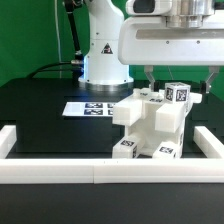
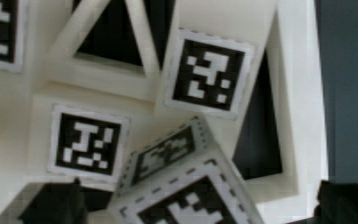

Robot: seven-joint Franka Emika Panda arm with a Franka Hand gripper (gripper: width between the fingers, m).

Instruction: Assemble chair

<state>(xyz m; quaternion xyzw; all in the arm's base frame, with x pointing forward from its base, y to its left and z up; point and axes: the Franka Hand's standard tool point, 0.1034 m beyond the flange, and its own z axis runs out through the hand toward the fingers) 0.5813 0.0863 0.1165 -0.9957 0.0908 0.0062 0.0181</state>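
White border rail before chair, marker board behind, wide-open tool just above.

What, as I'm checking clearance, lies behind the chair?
The marker board lies flat behind the chair, the arm's base beyond. The chair hides the board's end nearest it.

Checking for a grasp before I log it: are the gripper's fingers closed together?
No, the fingers of the gripper stand wide apart in the exterior view, hanging over the top of the chair.
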